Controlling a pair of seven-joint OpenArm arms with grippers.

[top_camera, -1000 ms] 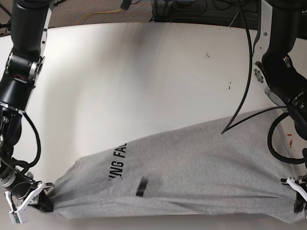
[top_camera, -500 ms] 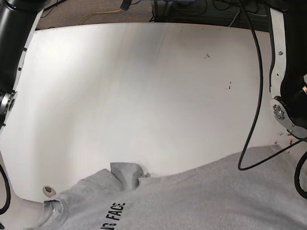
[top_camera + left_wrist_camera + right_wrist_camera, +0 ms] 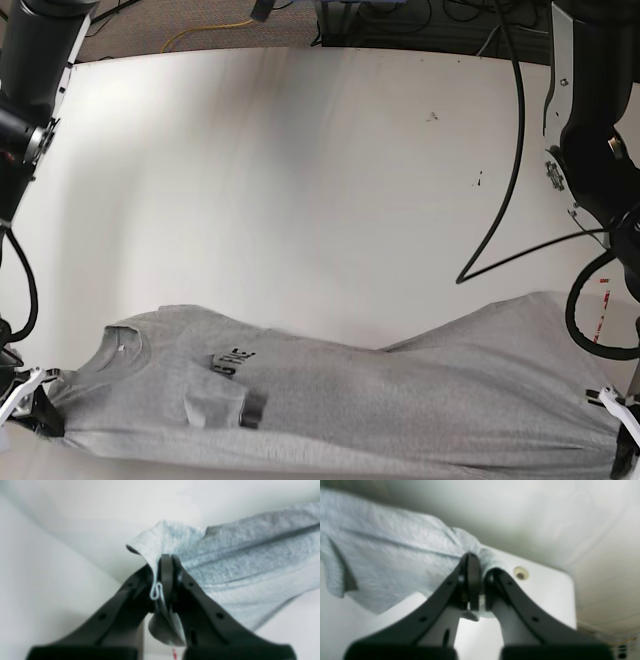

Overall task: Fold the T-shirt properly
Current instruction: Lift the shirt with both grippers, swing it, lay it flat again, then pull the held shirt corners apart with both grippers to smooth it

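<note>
- The T-shirt (image 3: pixel 400 385) is held stretched in the air above the near edge of the bench (image 3: pixel 300 180), collar end toward the base view's left, hem end toward its right, with a loose flap and dark print near the chest.
- Your left tool (image 3: pixel 166 562) is clamped on a bunched corner of the grey fabric; in its wrist view the cloth is pinched between the black fingers (image 3: pixel 167 575) and runs away to the right in taut ridges.
- Your right tool (image 3: pixel 477 562) is likewise closed on cloth, a rolled edge squeezed between its fingers, with the rest of the shirt hanging off to the left.
- You hold both ends at once, it seems, to keep the shirt under tension so it spreads flat instead of bunching.
- In the base view both tools sit at the very bottom corners, the left tool at the right and the right tool at the left, well apart, which fits that stretch.
- Beyond the shirt, the bench is bare white apart from a few small dark specks (image 3: pixel 478 181); black cables (image 3: pixel 515 150) hang by the left arm.
- Judging from the sag in the middle, the shirt is not yet smooth, so folding has hardly begun.
</note>
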